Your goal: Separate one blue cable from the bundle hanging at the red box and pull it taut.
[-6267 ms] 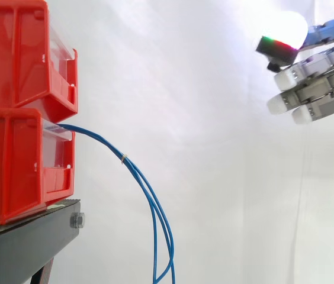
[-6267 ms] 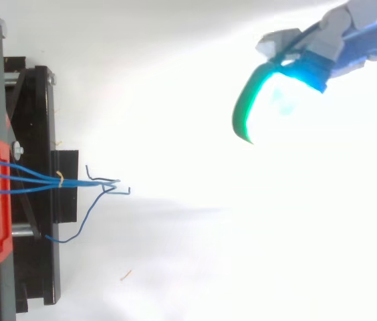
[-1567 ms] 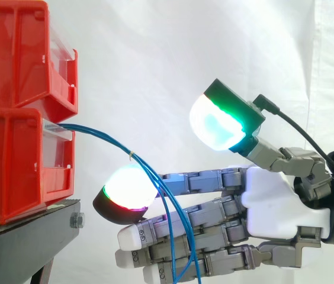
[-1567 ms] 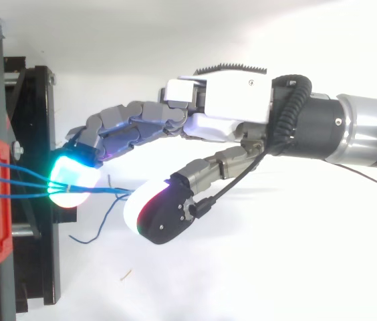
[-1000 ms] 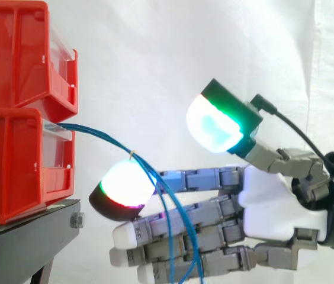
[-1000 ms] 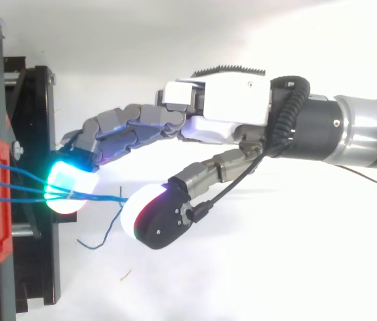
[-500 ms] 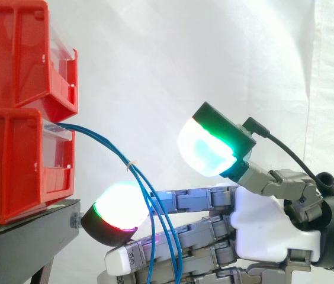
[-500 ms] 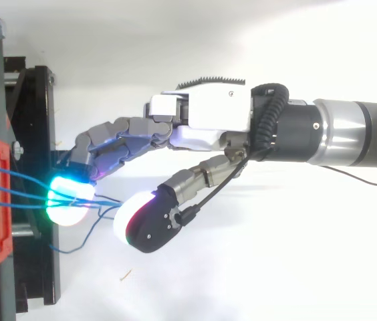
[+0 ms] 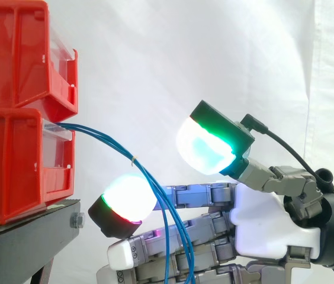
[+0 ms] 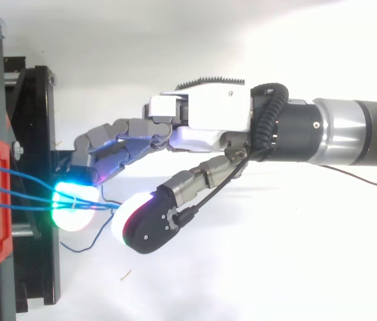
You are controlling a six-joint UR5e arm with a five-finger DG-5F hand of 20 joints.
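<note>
"Why's the hand (image 9: 267,228) spread out like that?"

"Thumb up, fingers (image 9: 199,194) straight, nothing pinched. It's raking through the blue cables (image 9: 119,148) drooping from the lower red bin (image 9: 13,165), probably to single one out."

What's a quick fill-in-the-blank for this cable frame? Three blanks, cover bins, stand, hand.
The blue cables come out of the ___ of the two stacked red bins.
The stand under the bins is ___ in colour.
In the side view the hand sits on the ___ side of the cables.
Missing words: lower; black; right.
</note>
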